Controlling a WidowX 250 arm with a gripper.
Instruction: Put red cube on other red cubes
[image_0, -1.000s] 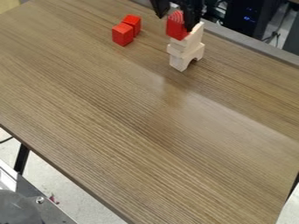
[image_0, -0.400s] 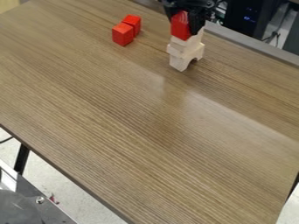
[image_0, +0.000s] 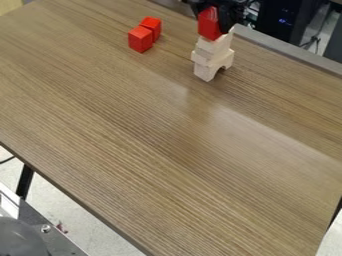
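Observation:
At the top edge of the camera view, right of centre, the black gripper (image_0: 218, 21) is shut on a red cube (image_0: 209, 25). That cube is tilted a little and hangs just over a stack of pale wooden blocks (image_0: 210, 56); whether its lower corner touches the top block, I cannot tell. Two other red cubes stand side by side on the table to the left, the nearer cube (image_0: 140, 39) and the farther cube (image_0: 152, 27) just behind it to the right.
The brown wooden table (image_0: 160, 130) carries all the blocks. Its grey back edge (image_0: 287, 51) runs behind the block stack, with dark computer equipment (image_0: 287, 20) beyond it. A grey metal part (image_0: 50, 235) is at the lower left, below the table.
The gripper closed on the red cube at the wooden stack, and the cube has risen a little and shifted slightly right. The two left cubes and the wooden blocks have stayed put.

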